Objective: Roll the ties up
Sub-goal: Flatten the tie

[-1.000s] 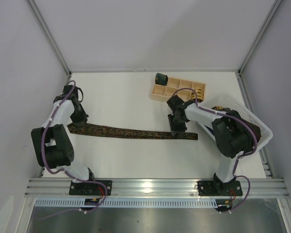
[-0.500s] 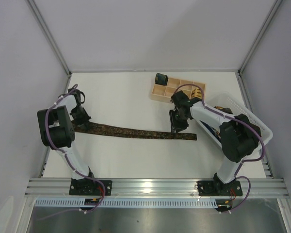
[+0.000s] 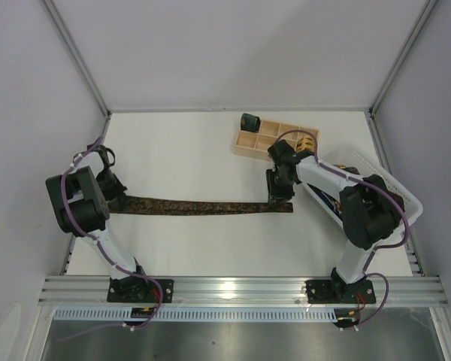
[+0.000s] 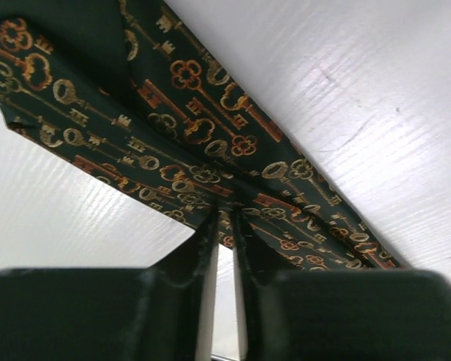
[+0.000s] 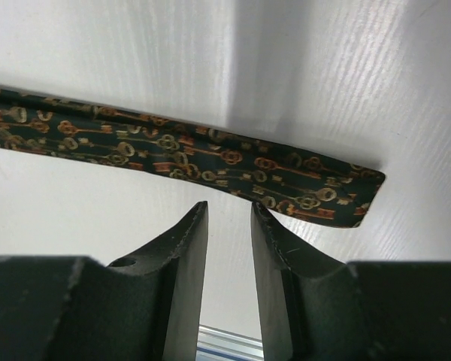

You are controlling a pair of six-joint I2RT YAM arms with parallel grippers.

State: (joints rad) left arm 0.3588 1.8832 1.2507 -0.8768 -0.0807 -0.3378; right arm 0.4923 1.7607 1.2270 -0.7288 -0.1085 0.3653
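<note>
— While the left hand has its fingers nearly together, nipping just the near edge of the tie, what worries you?

— That thin hold. Only the very tips seem to have the cloth. A tug, or the first turn of a roll, could let it slide out, and the wide end would flop onto the desk.

— And the other side?

— The right hand is open, fingers apart with nothing between them. It pins nothing. If the left pulls, I'd expect the whole strip to drag along the desk instead of coiling, or to twist and roll up crooked.

— Anything close enough to hit?

— The wooden tray sits just behind the right arm and the white basket beside it. A wide swing there could knock either.

— So where does the tie lie?

— At the left hand its wide end meets the fingertips and spreads away from them, creased, printed with little keys. From above it runs roughly straight across the desk, from the left hand to the right one. Its narrow end lies flat just beyond the right hand's fingertips, ending a little to their right, outside the gap between them.
</note>
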